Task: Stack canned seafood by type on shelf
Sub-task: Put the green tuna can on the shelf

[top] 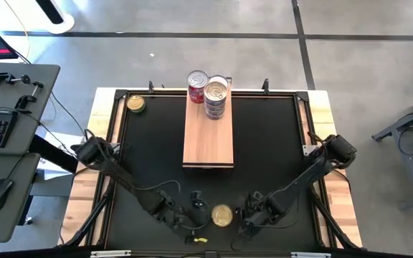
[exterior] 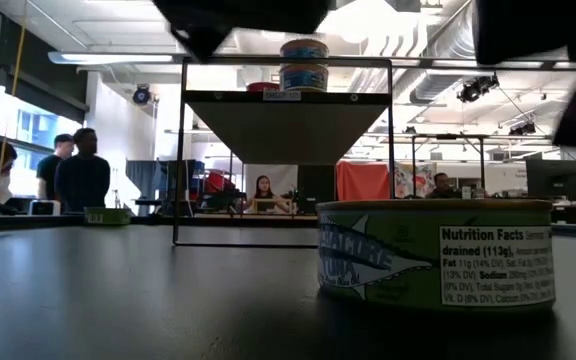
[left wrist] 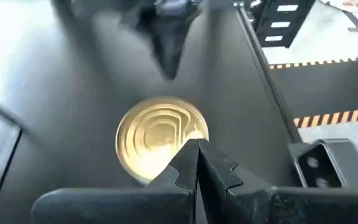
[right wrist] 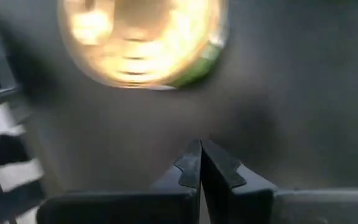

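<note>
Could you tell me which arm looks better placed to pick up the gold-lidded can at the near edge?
Probably left: the left gripper, shut, sits right beside the gold-lidded can; the right gripper, also shut, is slightly farther off.

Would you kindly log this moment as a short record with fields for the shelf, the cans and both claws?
shelf: light-wood plank in the middle of the black mat
cans on shelf: red-labelled stack and silver stack, side by side at its far end
loose cans: gold-lidded can at near edge between the claws; another can at far left corner
left claw: shut, empty, beside the gold-lidded can
right claw: shut, empty, on the can's other side
</note>
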